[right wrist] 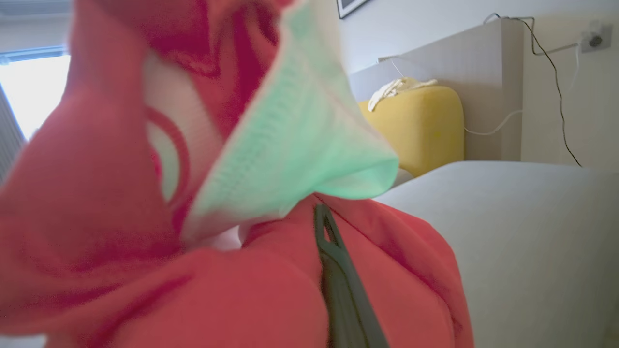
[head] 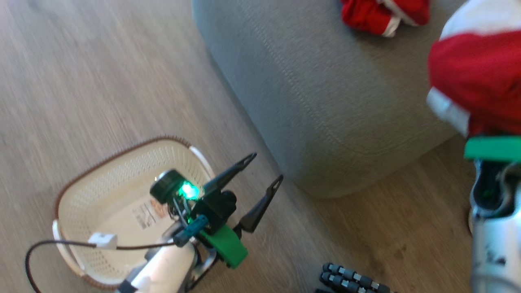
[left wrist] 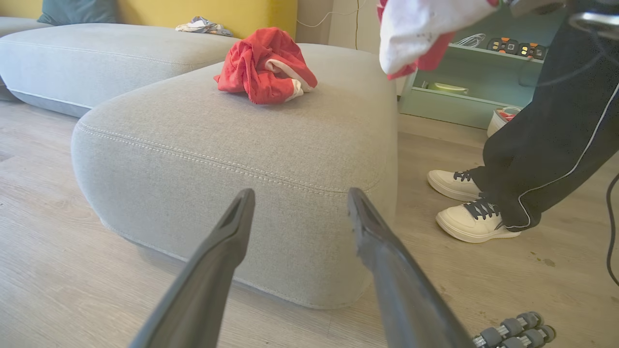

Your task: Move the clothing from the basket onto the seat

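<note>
Most of the seat [left wrist: 232, 145] top lies bare short of the heaped garment [left wrist: 263, 67] (a person's legs [left wrist: 546, 145] stand close beside it).

Silver forearm [head: 171, 266], green bracket [head: 226, 244], green light [head: 189, 190], black cable [head: 49, 243], white connector [head: 103, 240]; left end effector [head: 267, 166], two dark tapered fingers [head: 228, 175].

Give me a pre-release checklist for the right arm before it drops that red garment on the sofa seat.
1. Right gripper grips held garment: ok.
2. Garment fully above seat: cannot tell; it hangs near the edge.
3. Bare seat room beside other garment: ok.
4. Basket empty: ok, label showing.
5. Left gripper open, clear of seat: ok.
6. Person's legs close by: not ok.
</note>
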Controlling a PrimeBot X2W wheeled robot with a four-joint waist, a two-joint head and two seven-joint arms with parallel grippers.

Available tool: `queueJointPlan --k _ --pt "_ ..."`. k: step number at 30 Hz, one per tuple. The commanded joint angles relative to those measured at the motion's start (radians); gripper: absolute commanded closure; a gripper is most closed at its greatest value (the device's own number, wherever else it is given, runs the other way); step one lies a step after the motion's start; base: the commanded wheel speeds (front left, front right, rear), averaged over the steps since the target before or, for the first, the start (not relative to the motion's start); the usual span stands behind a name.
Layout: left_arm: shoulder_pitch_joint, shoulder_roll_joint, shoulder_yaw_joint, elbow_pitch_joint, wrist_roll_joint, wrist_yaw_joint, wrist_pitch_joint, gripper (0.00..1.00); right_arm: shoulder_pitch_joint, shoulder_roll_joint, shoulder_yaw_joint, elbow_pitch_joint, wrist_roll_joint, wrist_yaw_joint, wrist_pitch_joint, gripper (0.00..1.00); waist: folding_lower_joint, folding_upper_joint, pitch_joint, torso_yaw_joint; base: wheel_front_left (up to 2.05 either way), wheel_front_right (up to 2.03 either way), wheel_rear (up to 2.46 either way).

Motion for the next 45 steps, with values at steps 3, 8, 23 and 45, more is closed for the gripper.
queueJointPlan --k 3,8,23,45 --pt "-0.066 0.029 -0.005 -0.056 0.009 -0.001 -0.006 0.0 -0.14 -0.043 -0.024 -0.039 -0.005 0.0 -0.007 1.0 -0.0001 0.0 0.104 0.055 0.0 0.0 0.0" --pt "-0.104 0.062 -0.052 -0.064 0.006 -0.001 -0.006 0.0 -0.324 -0.123 -0.104 0.05 0.057 0.0 -0.007 1.0 -0.0001 0.0 0.18 0.091 0.0 0.0 0.0" --pt "-0.186 0.102 -0.082 -0.065 -0.001 -0.001 -0.006 0.0 -0.787 -0.368 -0.155 0.513 0.044 0.0 -0.007 1.0 -0.0001 0.0 0.322 0.204 0.0 0.0 0.0" --pt "-0.238 0.081 -0.057 -0.059 0.0 -0.001 -0.006 0.0 -0.952 -0.405 -0.234 1.148 -0.209 0.0 0.037 1.0 -0.0001 0.0 0.38 0.278 0.0 0.0 0.0"
